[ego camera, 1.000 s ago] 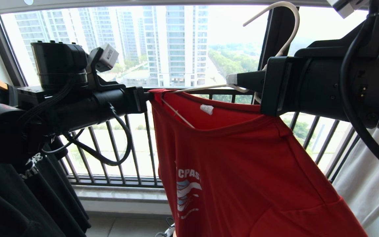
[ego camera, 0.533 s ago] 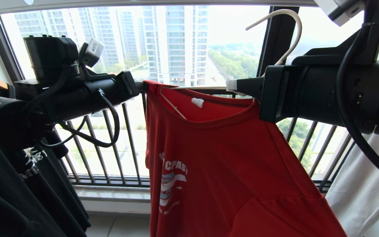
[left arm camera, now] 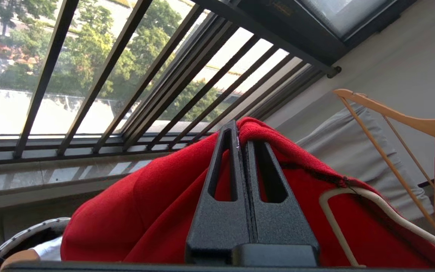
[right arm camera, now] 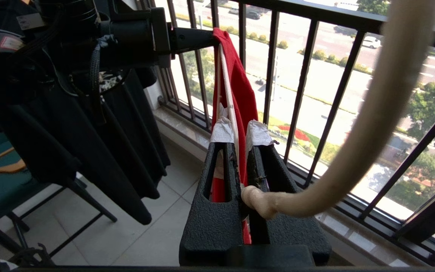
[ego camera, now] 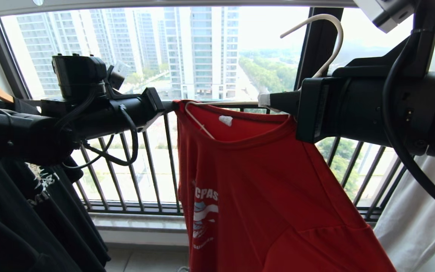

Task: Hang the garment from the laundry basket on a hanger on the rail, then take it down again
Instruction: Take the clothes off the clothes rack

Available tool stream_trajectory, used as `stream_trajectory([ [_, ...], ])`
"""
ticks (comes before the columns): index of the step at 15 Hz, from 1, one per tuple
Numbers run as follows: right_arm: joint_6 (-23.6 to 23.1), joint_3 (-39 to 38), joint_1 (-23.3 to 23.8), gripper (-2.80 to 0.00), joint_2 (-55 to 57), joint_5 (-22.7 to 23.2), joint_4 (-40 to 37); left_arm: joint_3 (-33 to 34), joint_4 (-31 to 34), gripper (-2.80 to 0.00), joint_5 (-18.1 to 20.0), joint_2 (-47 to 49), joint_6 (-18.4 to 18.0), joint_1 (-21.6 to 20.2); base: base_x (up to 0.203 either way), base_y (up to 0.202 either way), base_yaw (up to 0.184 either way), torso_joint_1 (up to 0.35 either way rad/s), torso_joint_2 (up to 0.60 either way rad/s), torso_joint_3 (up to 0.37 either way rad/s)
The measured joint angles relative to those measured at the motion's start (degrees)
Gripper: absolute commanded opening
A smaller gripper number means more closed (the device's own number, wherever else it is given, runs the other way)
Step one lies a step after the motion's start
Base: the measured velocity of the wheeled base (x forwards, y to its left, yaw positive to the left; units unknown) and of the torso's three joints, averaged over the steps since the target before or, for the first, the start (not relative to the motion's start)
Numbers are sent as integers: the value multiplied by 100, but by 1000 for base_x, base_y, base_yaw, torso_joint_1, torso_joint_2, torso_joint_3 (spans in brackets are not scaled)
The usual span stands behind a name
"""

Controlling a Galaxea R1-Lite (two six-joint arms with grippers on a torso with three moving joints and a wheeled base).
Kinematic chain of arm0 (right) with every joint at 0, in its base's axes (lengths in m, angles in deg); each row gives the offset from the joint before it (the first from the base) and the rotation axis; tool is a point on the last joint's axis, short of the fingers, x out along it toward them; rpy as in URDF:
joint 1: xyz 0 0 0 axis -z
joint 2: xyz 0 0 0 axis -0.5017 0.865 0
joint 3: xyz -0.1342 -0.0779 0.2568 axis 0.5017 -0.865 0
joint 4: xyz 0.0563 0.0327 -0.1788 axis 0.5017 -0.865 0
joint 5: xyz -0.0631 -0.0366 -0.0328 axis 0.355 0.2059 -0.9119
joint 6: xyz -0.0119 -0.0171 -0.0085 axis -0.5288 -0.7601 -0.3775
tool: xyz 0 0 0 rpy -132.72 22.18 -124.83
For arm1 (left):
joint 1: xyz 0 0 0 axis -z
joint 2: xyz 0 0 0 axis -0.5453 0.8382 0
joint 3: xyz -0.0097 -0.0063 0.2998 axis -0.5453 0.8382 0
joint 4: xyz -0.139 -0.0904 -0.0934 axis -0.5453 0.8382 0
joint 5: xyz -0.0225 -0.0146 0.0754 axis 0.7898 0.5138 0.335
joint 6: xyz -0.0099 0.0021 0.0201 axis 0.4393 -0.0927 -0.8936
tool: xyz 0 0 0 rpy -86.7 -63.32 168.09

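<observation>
A red short-sleeved T-shirt point(ego camera: 263, 189) with a white-and-blue chest print is stretched between two black grippers in front of a black vertical-barred balcony railing point(ego camera: 153, 166). The left gripper point(ego camera: 170, 107) is seen with its fingers pressed together on the red cloth at the shirt's shoulder edge, which bunches over the fingertips in the left wrist view point(left arm camera: 238, 138). Just beside that grip, one end of a thin cream-white wire hanger point(ego camera: 315, 45) is tucked inside the shirt's neckline. The right gripper point(ego camera: 264, 101) is clamped on the hanger near its twisted neck; red cloth also seems to be caught between those fingers, though this is hard to make out. Above the right gripper, the hanger's hook is raised free against the window. Beyond the left gripper's arm, black garments point(ego camera: 21, 226) are hung; behind the right gripper's arm, white cloth point(ego camera: 417, 223) is draped.
</observation>
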Motion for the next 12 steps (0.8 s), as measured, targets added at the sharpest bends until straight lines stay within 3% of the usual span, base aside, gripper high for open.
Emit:
stream_trajectory([
  [2, 5, -67, -130, -280, 16, 41, -2, -93, 0, -280, 17, 151, 155, 15, 0, 0, 0, 0, 0, 0],
  [8, 2, -56, -204, -280, 88, 32, 297, -123, 21, -280, 34, 391, 99, 55, 0, 0, 0, 0, 0, 0],
  [12, -22, -33, -138, -280, 286, -3, 945, 47, 90, -280, 2, 350, -346, 346, 0, 0, 0, 0, 0, 0],
])
